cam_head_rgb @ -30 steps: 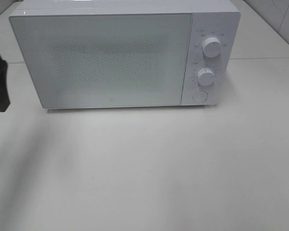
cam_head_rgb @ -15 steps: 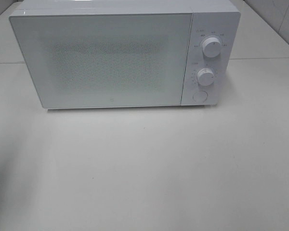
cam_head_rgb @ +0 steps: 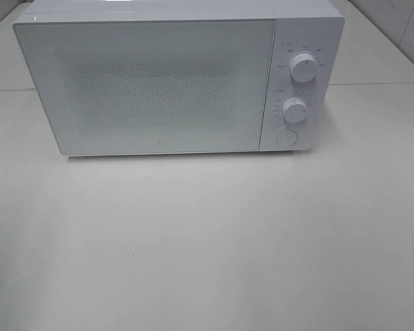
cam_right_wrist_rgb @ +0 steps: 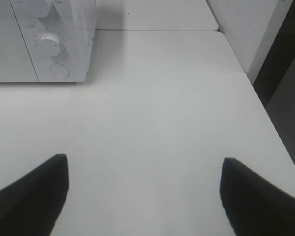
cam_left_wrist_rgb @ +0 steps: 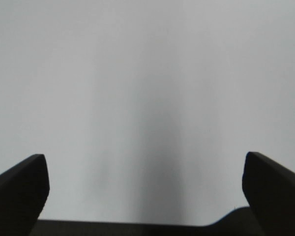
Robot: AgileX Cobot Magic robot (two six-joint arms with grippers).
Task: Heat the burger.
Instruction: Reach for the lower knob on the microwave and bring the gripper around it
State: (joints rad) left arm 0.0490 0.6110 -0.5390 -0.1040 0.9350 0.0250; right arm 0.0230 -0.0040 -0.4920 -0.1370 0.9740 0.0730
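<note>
The burger is out of view in every frame. A white microwave stands at the back of the table with its door shut; its frosted window shows nothing inside. My left gripper is open, its dark fingers spread wide over a plain white surface with nothing between them. My right gripper is open too, hovering over bare tabletop to the right of the microwave. Neither arm appears in the exterior high view.
The microwave's right panel carries an upper knob, a lower knob and a round button. The white table spreads in front of it. Its right edge runs beside a dark gap.
A second ago the left arm's dark gripper showed at the left edge of the exterior high view; it has since drawn out of that view. The microwave has not moved.
</note>
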